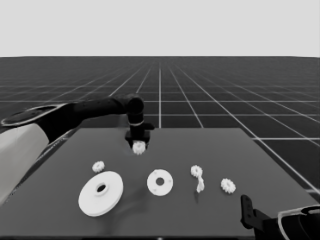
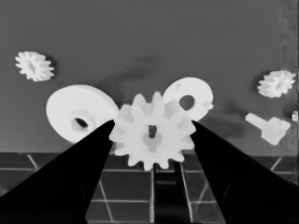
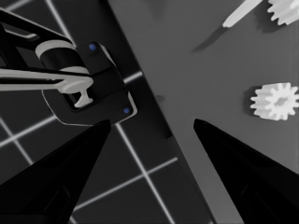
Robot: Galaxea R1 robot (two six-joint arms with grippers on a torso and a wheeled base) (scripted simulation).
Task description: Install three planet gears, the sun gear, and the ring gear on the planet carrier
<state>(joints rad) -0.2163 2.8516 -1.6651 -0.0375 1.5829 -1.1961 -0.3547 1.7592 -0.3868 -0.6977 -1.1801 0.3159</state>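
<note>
I see the left gripper (image 1: 138,145) over the table's (image 1: 260,165) far edge, about 12 o'clock from the smaller round part (image 1: 160,182), jaws clamped on a gear (image 2: 153,130). Larger round part (image 1: 100,193) sits at its 9 o'clock, one gear (image 1: 98,166) at 11 of that. Thin white piece (image 1: 200,185) and two gears (image 1: 196,171) (image 1: 228,186) lie at 3 o'clock. Right gripper (image 3: 152,123) is parked off the near right corner, jaws wide, nothing between them.

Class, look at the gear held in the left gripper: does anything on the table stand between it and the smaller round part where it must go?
Nothing visible does. The left gripper holds a gear near the table's far edge; the table lies bare between it and the smaller round part. The larger round part lies off to the side.
</note>
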